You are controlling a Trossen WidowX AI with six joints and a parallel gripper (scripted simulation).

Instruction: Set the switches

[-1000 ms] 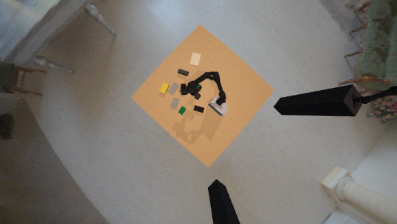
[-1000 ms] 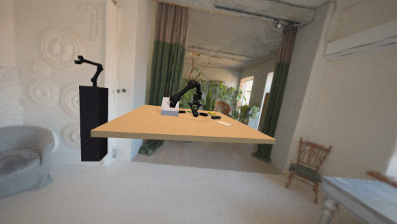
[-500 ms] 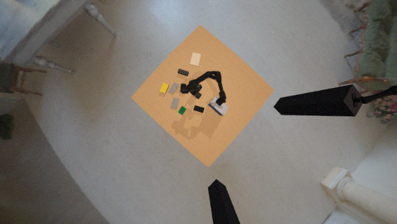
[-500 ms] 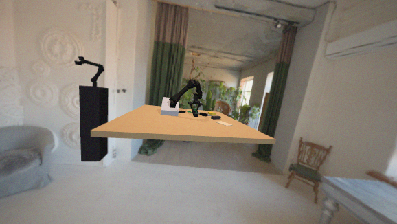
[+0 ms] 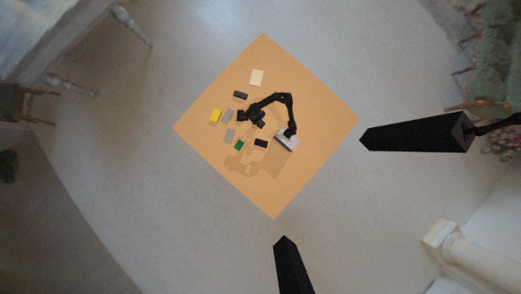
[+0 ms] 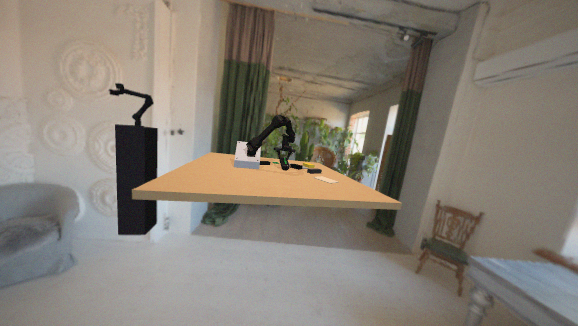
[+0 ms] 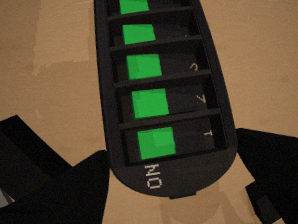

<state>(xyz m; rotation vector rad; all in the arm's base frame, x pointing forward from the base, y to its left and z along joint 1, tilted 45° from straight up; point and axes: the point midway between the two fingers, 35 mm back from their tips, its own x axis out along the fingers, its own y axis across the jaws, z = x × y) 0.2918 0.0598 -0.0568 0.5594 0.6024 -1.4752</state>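
Observation:
The dark grey controller unit [image 6: 285, 160] [image 7: 185, 172] is between the fingers of my gripper [image 7: 172, 148] [image 6: 285, 151], which is shut on its two long sides near the switch 1 end. In the exterior view it hangs steeply tilted, its green ends showing; whether its lower end touches the bench [image 6: 210, 180] [image 5: 270, 194] I cannot tell. In the wrist view its top faces the camera and the far end recedes. Switches 1, 2 and 3 and two beyond show green ends on the left, the ON side; the sixth is out of frame. The underside label is hidden.
Around the gripper lie a cream plate [image 5: 256, 78] [image 6: 326, 179], a dark block [image 5: 240, 95] [image 6: 314, 171], a yellow block [image 5: 215, 115], two grey modules [image 5: 227, 115] [image 5: 229, 135], a green block [image 5: 239, 145] and a black block [image 5: 260, 142]. The arm stands on a white box [image 5: 281, 135] [image 6: 247, 164].

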